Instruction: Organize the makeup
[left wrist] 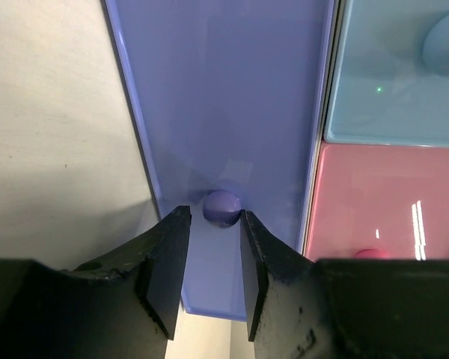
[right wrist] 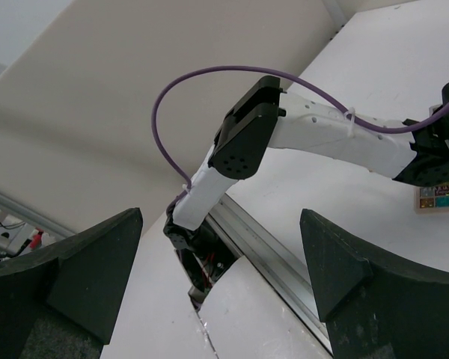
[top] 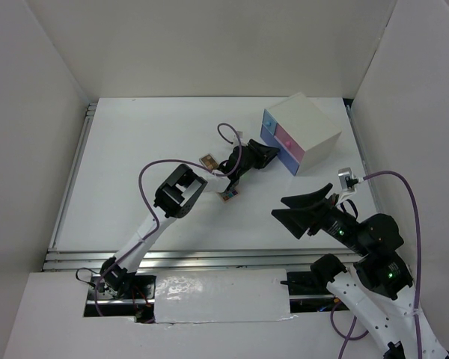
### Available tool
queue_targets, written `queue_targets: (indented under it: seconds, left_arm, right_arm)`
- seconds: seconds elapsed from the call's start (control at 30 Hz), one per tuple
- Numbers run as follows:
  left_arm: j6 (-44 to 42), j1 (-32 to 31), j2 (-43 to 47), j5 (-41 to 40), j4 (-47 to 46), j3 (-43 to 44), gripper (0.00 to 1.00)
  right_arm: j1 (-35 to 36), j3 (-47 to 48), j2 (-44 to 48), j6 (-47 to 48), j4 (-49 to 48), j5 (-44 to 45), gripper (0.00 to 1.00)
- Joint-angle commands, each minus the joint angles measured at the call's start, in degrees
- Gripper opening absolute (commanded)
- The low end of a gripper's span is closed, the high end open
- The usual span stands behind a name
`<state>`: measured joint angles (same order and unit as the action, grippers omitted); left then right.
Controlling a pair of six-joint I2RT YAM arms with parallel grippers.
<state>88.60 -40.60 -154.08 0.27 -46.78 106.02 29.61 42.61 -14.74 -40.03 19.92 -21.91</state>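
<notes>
Flanking the knob (left wrist: 222, 207) of the box's (top: 307, 131) purple drawer (left wrist: 224, 112), the left gripper (left wrist: 215, 224) is narrowly parted; whether it pinches, I cannot tell. The right gripper (top: 278, 206) gapes wide, holding nothing, near the box. The multicoloured palette (top: 228, 196) lies flat, left of the box.

Occlusions and cut-offs, three views.
Top: multicoloured palette (top: 229, 197) half under the left arm (top: 212, 180); second palette (top: 208, 161) too small to read. Right wrist: the multicoloured palette (right wrist: 441, 196) cut at the 3 o'clock edge. Left wrist: pink knob (left wrist: 369, 254), at 5 o'clock, partly behind the left gripper (left wrist: 214, 217).
</notes>
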Motion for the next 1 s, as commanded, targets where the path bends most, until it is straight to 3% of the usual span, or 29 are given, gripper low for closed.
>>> queue_targets:
  seconds: [0.0, 0.23, 0.43, 0.57, 0.97]
  left_arm:
    - [-0.6, -0.3, -0.9, 0.0, -2.6, 1.6, 0.45]
    - [-1.3, -0.1, -2.0, 0.0, -1.6, 4.1, 0.46]
    - [-1.8, -0.1, -2.0, 0.0, -2.8, 5.2, 0.34]
    - [-3.4, 0.0, 0.4, 0.0, -3.7, 2.0, 0.25]
    - [-4.0, 2.1, 9.0, 0.0, -6.6, -9.2, 0.20]
  right_arm:
    - [-0.1, -0.3, -0.5, -0.2, -3.0, -1.4, 0.93]
    - [-0.1, -0.6, -0.2, 0.0, -2.7, -1.0, 0.93]
    - [-0.1, -0.6, -0.2, 0.1, -2.6, -0.9, 0.93]
    - [-0.2, -0.7, 0.0, 0.2, -2.6, -0.8, 0.93]
    - [-0.1, -0.9, -0.4, 0.0, -3.1, -0.9, 0.92]
